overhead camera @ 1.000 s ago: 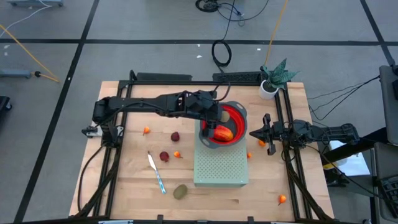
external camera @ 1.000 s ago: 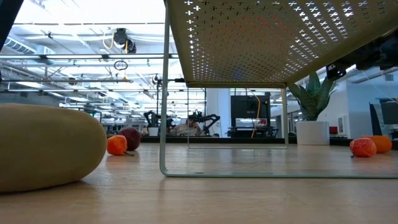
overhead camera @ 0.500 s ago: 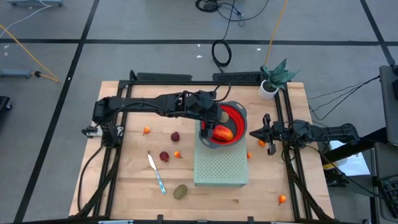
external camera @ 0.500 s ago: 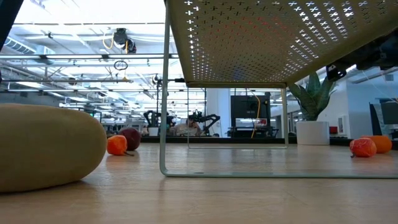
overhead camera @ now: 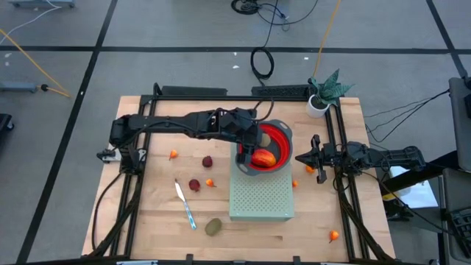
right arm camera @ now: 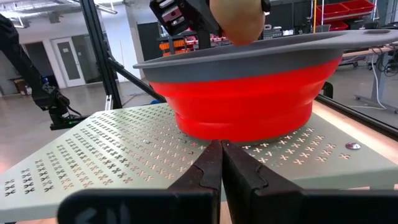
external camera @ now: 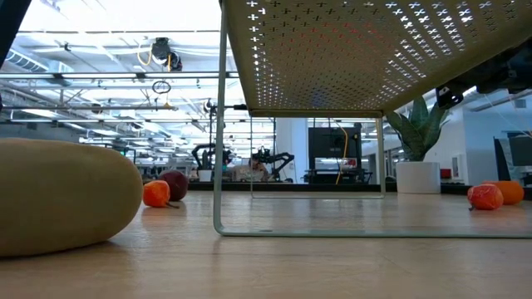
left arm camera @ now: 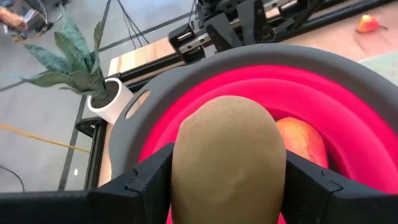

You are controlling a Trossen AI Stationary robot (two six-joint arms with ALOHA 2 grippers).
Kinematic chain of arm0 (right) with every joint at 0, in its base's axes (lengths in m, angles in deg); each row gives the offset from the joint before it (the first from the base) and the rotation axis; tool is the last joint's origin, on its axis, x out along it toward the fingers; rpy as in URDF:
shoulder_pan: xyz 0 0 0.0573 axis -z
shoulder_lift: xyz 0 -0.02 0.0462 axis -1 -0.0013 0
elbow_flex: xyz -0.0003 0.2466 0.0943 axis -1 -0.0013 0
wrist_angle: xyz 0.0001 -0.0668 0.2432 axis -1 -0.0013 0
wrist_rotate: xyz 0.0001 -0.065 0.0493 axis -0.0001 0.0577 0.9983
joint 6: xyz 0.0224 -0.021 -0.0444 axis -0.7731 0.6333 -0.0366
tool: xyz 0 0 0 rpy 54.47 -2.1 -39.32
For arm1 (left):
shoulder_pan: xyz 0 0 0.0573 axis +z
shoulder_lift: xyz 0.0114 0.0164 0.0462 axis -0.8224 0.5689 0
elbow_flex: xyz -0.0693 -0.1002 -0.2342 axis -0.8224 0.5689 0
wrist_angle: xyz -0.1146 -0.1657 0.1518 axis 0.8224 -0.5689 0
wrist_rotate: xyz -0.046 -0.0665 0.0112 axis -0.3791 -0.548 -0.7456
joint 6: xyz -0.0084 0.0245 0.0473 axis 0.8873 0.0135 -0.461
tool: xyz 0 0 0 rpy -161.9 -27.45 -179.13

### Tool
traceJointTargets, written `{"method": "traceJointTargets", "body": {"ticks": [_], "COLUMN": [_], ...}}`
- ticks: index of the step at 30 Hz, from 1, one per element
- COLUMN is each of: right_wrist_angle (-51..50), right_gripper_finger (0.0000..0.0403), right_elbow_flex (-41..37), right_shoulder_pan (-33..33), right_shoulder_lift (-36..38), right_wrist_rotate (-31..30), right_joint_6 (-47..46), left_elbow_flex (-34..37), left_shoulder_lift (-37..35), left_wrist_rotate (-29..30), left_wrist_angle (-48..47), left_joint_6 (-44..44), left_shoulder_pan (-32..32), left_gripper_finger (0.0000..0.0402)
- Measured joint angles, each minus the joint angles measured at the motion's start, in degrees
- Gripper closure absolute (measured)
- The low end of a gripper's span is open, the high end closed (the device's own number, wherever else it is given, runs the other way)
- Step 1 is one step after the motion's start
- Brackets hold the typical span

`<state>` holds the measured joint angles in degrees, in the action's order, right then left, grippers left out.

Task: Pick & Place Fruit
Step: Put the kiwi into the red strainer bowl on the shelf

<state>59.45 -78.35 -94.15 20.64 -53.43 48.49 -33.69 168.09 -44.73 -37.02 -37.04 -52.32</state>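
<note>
My left gripper (overhead camera: 259,140) is over the red bowl (overhead camera: 280,141), shut on a brown-green oval fruit (left arm camera: 227,168). The elongated red-orange fruit (overhead camera: 264,157) lies inside the bowl, which stands on a green perforated stand (overhead camera: 261,197). The second brown-green oval (overhead camera: 213,226) rests on the table near the near edge. Two dark red balls (overhead camera: 207,161) (overhead camera: 194,185) and several tiny orange balls lie scattered on the table. My right gripper (overhead camera: 316,158) waits shut, right of the stand. My left gripper pinches the brown-green oval across its middle (left arm camera: 186,180), one finger (left arm camera: 140,183) on each side. The fingers slant down from the table's left. The fruit is lifted clear, above the bowl's inside and beside the red-orange fruit (left arm camera: 300,140).
A knife with a light-blue handle (overhead camera: 185,203) lies left of the stand. A potted plant (overhead camera: 322,94) stands at the far right corner. Black rails (overhead camera: 343,184) run along both table sides. Orange balls (overhead camera: 295,183) (overhead camera: 334,235) lie right of and below the stand.
</note>
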Motion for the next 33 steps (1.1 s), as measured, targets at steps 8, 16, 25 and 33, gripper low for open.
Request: {"method": "traceJointTargets", "body": {"ticks": [8,16,25,33], "right_wrist_angle": [0.0,0.0,0.1,0.0], "right_gripper_finger": [0.0403,0.0403,0.0403,0.0403], "right_elbow_flex": [0.0,0.0,0.0,0.0], "right_shoulder_pan": [0.0,0.0,0.0,0.0], "right_shoulder_lift": [0.0,0.0,0.0,0.0], "right_wrist_rotate": [0.0,0.1,0.2,0.2], "right_joint_6": [0.0,0.0,0.0,0.0], "left_elbow_flex": [0.0,0.0,0.1,0.1], "left_shoulder_lift": [0.0,1.1,2.2,2.2], "left_wrist_rotate": [-0.1,0.6,1.6,2.7], "left_wrist_angle": [0.7,0.6,0.8,1.1], "left_joint_6": [-2.2,-3.0,-3.5,-2.9], "left_shoulder_pan": [-1.5,-1.7,-1.8,-1.3], "left_gripper_finger": [0.0165,0.0165,0.0165,0.0165]}}
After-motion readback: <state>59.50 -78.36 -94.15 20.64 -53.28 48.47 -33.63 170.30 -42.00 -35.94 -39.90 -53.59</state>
